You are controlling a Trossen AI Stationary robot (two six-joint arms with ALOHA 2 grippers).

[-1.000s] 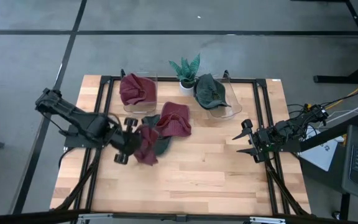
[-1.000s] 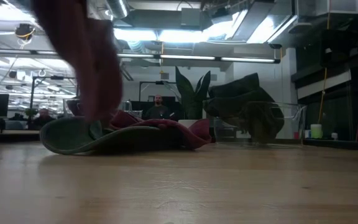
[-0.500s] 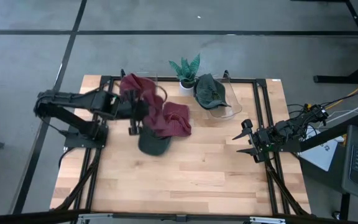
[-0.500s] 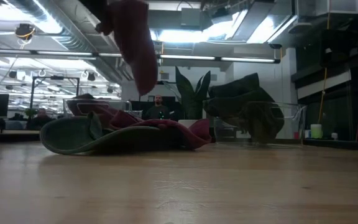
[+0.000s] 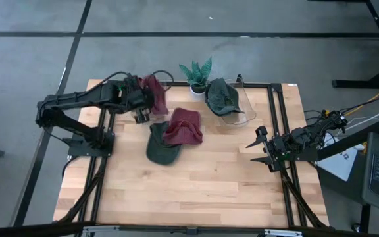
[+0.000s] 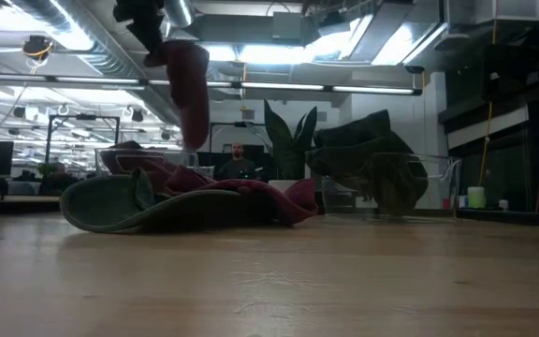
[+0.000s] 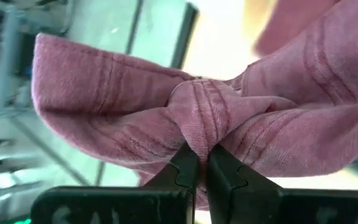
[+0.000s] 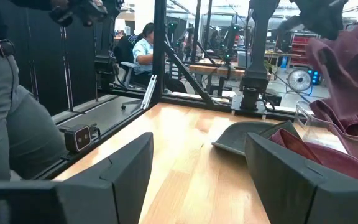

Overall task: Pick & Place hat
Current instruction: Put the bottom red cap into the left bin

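While the right gripper (image 5: pixel 260 146) waits spread open at the table's right side, the left gripper (image 5: pixel 141 105) holds a dark red cloth hat (image 5: pixel 155 94) aloft; its wrist view shows jaws pinching the fabric (image 7: pixel 194 112).

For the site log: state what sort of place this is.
Probably a robotics lab or open workshop: exposed ceiling ducts and strip lights, rows of workbenches with seated people, and a wooden table flanked by two arms.

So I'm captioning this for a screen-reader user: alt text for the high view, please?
The left gripper holds a maroon hat aloft over the table's far-left bin. A green hat and another maroon hat lie mid-table; the right gripper waits, open.
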